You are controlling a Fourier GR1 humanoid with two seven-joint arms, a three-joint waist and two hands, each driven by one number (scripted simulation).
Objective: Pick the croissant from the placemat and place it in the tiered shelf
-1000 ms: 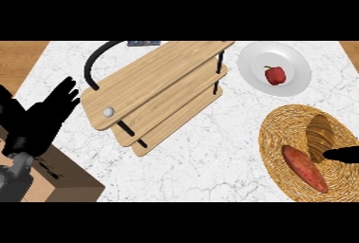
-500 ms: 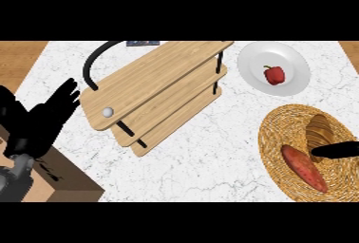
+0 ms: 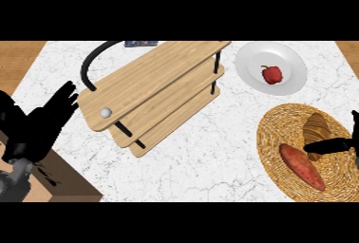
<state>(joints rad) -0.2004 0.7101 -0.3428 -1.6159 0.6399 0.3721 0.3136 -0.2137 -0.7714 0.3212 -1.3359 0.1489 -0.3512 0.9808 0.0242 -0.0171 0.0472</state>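
**Counter layout from above**

The tiered shelf (image 3: 157,92) stands left of centre on the counter (image 3: 203,161), its boards running diagonally toward the far edge. A small ball (image 3: 106,112) sits on its top board near the left end. To its right, near the far edge, a plate (image 3: 289,59) holds a pepper (image 3: 271,74). In front of the plate, at the right side, the placemat (image 3: 280,128) carries a sweet potato (image 3: 301,167) and the croissant (image 3: 321,127) behind it. A box (image 3: 67,182) sits at the near left corner.

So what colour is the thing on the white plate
Red, with a small green stem: a pepper on the plate, seen in the head view.
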